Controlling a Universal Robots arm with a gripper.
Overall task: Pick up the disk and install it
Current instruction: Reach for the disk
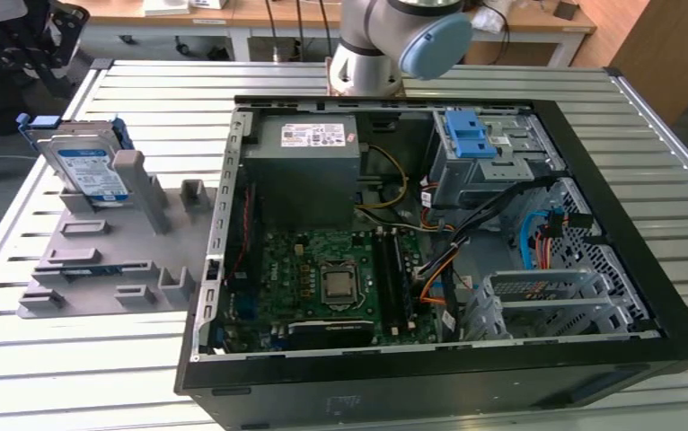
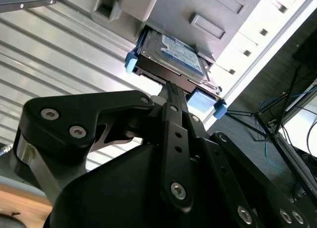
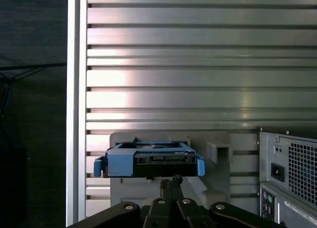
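The black two-finger gripper [image 2: 167, 89] [image 3: 173, 180] appears in both wrist views with its slim fingers pressed together and nothing held between them. Its tips point at the near edge of the disk [image 2: 171, 54] [image 3: 148, 158], a flat silver metal hard drive with a blue-and-white label and a blue plastic carrier frame. They are still short of that edge, with a clear gap between. In the exterior view the disk [image 1: 90, 166] stands on edge, leaning slightly, in a slot of a grey plastic holder [image 1: 117, 260] with several raised blocks. The holder lies along the edge of the ribbed metal table [image 1: 81, 377] at the exterior view's left, and the disk sits at the holder's far end. Just beside the holder, filling the middle of the table, a black desktop computer case [image 1: 440, 382] lies open on its side. It shows a green motherboard [image 1: 320, 269], a grey power supply box [image 1: 308, 166] with a white sticker, and a blue plastic latch [image 1: 466, 135] on the drive cage. The pale grey robot arm [image 1: 380, 45] rises at the table's far edge.
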